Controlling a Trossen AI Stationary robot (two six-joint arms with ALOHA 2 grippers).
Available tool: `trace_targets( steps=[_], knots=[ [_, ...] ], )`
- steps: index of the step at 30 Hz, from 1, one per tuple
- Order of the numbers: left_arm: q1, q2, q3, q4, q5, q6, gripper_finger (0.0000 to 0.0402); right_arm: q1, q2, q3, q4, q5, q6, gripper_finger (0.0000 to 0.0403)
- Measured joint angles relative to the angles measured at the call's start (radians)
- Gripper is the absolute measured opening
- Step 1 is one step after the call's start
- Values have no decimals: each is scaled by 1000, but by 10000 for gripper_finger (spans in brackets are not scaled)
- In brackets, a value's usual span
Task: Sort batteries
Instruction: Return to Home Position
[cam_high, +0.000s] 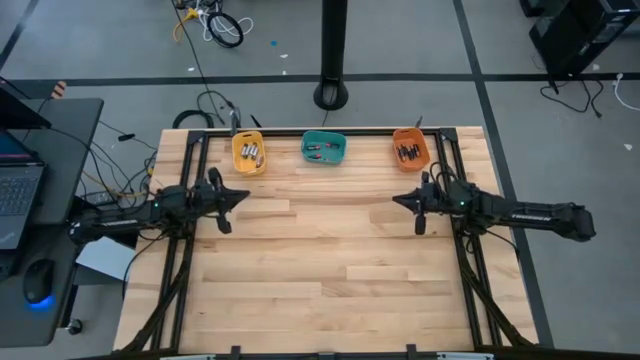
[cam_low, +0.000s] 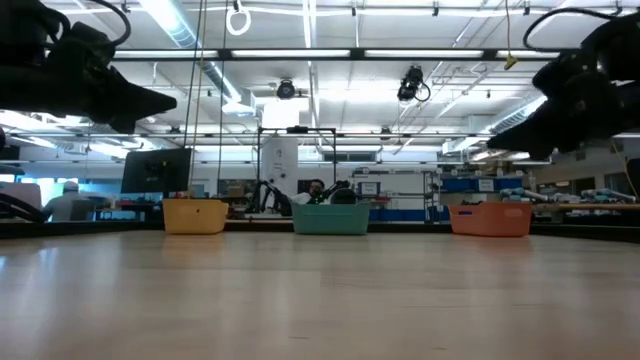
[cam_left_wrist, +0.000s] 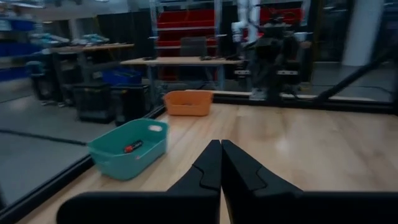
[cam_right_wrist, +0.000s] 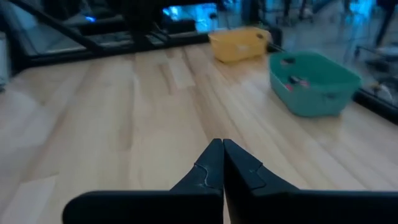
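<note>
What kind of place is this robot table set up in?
Likely a robotics lab or workshop: ceiling strip lights, workbenches and red shelving beyond the wooden table, and a laptop desk beside it.

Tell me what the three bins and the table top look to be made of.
Yellow bin, green bin and orange bin: probably moulded plastic, smooth, each one even colour with rounded rims. Table top: wood, pale strips with staggered joints and visible grain; a soft sheen suggests a sealed finish. Left gripper and right gripper hang shut above it.
</note>
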Motion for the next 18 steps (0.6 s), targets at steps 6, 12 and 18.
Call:
trace_targets(
  steps=[6,12,18],
  knots=[
    [0,-14,0,-9,33,6,12,18,-130,6,-15,13,-60,4],
    [0,-14,0,-9,21,-3,12,18,-151,15,-41,-6,-30,4],
    [0,-10,0,-9,13,-46,12,10,-67,50,-140,70,47,8]
  ],
)
